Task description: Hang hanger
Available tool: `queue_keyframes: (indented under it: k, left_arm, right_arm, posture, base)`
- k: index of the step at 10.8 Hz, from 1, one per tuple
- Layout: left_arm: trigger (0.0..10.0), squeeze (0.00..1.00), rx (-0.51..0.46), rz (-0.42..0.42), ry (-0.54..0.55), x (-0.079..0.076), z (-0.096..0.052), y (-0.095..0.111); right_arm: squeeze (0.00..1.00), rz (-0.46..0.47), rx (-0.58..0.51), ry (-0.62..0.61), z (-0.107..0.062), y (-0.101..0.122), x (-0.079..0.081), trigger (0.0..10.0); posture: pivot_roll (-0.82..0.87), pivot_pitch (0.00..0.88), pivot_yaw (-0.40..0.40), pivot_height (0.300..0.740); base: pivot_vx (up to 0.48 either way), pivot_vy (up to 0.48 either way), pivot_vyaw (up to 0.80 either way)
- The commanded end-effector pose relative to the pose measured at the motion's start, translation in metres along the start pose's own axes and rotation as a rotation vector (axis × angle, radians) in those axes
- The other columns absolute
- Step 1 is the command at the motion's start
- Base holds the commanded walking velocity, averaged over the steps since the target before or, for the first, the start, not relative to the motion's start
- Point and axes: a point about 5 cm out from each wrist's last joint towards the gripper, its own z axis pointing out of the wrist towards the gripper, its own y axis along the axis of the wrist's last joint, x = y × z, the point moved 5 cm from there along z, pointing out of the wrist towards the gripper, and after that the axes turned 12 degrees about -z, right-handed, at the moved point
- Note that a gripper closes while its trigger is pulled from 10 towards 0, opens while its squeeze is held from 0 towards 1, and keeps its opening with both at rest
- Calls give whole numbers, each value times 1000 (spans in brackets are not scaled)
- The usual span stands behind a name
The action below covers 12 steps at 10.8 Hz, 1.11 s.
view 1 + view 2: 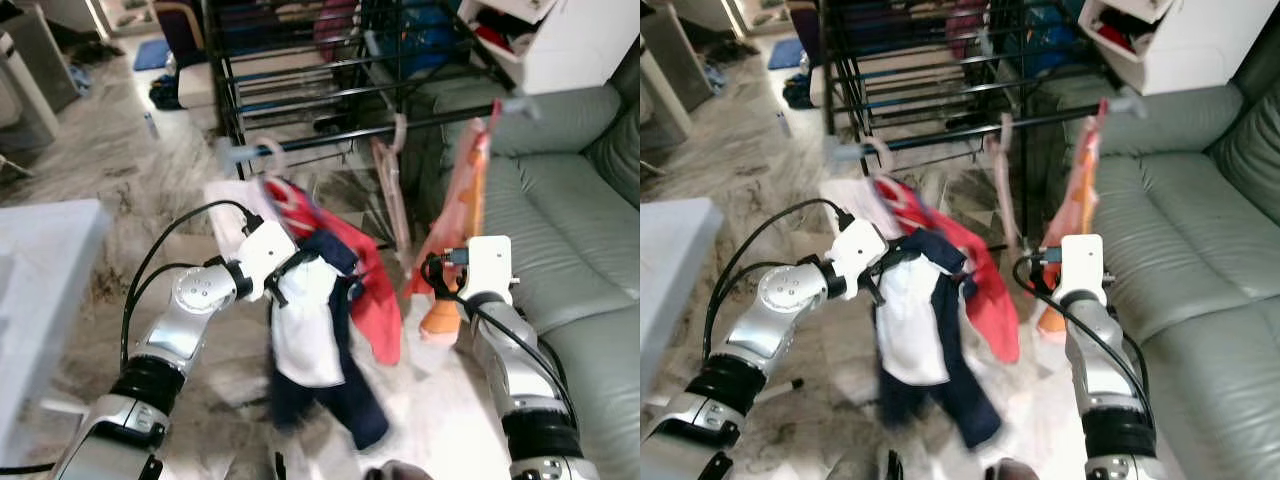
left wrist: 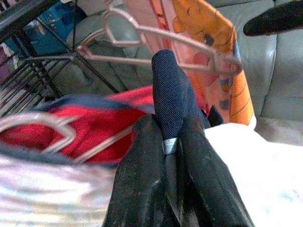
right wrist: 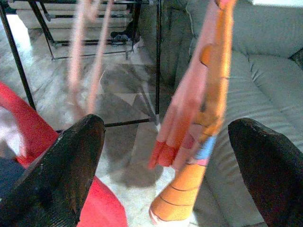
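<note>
While left pincer (image 2: pixel 173 142) clamps navy-white garment (image 1: pixel 305 330) — hanger probably inside — right pincer (image 3: pixel 161 165) gapes empty.

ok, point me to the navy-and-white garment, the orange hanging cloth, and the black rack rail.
navy-and-white garment (image 1: pixel 305 325): left eye view, white front panel.
orange hanging cloth (image 1: pixel 462 200): left eye view, mid-length.
black rack rail (image 1: pixel 340 137): left eye view, front bar.

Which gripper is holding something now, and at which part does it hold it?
The left gripper is shut on the navy and white garment, pinching its navy collar at the top. The right gripper is open, holding nothing.
</note>
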Motion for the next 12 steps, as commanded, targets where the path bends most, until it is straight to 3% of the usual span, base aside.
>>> queue_keyframes:
  k: [1, 3, 5, 7, 12]
  left_arm:
    - [10000, 0, -22, 10, 18, 8, -4, 9]
    - [10000, 0, -37, 9, 15, 4, -1, 11]
    - [10000, 0, -90, -7, 1, -6, -5, 11]
    - [10000, 0, -124, -38, 25, -3, -7, 14]
    - [10000, 0, -210, -64, 61, 4, -4, 33]
  right_arm:
    - [0, 1, -13, 5, 2, 5, 4, 10000]
    - [0, -14, -27, -31, 0, 5, -3, 10000]
    - [0, -23, -34, -62, -2, 4, -7, 10000]
    - [0, -38, -31, -124, -1, 3, -19, 10000]
    - [0, -68, -81, -155, 1, 13, -26, 10000]
  posture:
    - [-96, 37, 56, 740]
    - [-98, 38, 56, 740]
    - [-98, 38, 56, 740]
    - [-98, 37, 48, 740]
    - [-107, 44, 47, 740]
  base:
    - [0, 480, 0]
    - [0, 480, 0]
    - [0, 0, 0]
    - [0, 0, 0]
    - [374, 0, 0]
